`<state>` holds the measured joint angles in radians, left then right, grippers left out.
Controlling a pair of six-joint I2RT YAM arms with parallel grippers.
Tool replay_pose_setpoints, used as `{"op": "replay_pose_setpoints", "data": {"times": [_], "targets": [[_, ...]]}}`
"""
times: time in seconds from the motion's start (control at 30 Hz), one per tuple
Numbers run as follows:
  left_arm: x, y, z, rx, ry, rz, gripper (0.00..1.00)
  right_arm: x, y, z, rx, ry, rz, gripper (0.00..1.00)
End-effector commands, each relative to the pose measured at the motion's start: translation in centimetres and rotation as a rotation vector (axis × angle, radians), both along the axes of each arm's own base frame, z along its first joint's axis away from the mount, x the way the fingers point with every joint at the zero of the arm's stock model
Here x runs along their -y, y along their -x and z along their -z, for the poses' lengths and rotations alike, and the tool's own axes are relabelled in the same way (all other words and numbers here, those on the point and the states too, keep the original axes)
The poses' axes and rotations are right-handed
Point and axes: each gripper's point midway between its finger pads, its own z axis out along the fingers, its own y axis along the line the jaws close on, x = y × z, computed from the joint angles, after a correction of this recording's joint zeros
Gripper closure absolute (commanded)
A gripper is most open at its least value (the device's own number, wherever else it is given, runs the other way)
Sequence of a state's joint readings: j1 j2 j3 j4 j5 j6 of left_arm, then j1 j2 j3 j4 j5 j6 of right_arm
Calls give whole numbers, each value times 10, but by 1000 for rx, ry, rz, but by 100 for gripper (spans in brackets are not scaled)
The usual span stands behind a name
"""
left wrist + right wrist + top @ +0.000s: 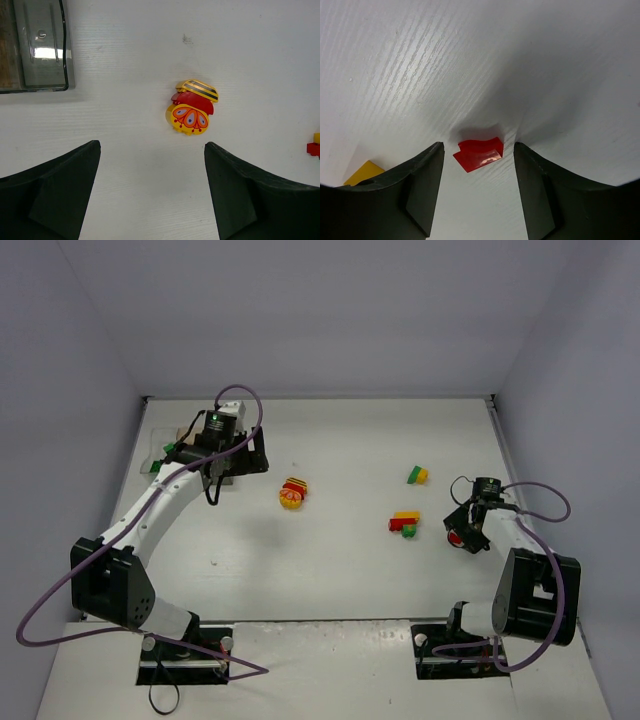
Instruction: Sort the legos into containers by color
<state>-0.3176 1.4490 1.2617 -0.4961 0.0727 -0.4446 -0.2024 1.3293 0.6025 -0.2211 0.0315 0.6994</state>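
The right gripper [478, 146] stands low over the table [340, 570] with its jaws partly apart. A single red brick [479, 154] lies flat between them, with a thin gap on each side, so it is not gripped. A yellow piece [365, 172] shows just past the left-hand finger. The left gripper [151, 147] hangs with its jaws spread wide and holds nothing. Ahead of it lies a rounded yellow-and-red clump [192, 107], and off to one side is the smoky grey box [66, 50] of the containers [158, 440], which sit at the far left of the table. A green brick [170, 449] shows there, though which box it is in cannot be told. A green-and-yellow pair [417, 475] and a yellow, red and green clump [404, 524] lie mid-table, towards the right arm.
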Motion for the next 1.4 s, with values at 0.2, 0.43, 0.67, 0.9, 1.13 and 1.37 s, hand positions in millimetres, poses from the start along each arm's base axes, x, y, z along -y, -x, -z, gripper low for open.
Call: {"op": "replay_pose_setpoints", "data": {"times": [0.2, 0.43, 0.67, 0.9, 1.13, 1.37], "targets": [[-4, -9, -34, 99, 34, -3, 22, 4, 19, 10, -110, 22, 9, 53], [-5, -11, -35, 103, 44, -3, 22, 1, 15, 9, -99, 26, -15, 78], [5, -9, -40, 116, 83, 42, 22, -13, -23, -33, 58, 41, -118, 100], [51, 12, -60, 147, 254, 226, 22, -69, -82, -125, 384, -63, -264, 100], [104, 42, -100, 218, 503, 381, 22, -130, -99, -191, 644, -374, -292, 100], [149, 55, -143, 404, 519, 433, 23, -191, -105, -239, 777, -614, -301, 100]]}}
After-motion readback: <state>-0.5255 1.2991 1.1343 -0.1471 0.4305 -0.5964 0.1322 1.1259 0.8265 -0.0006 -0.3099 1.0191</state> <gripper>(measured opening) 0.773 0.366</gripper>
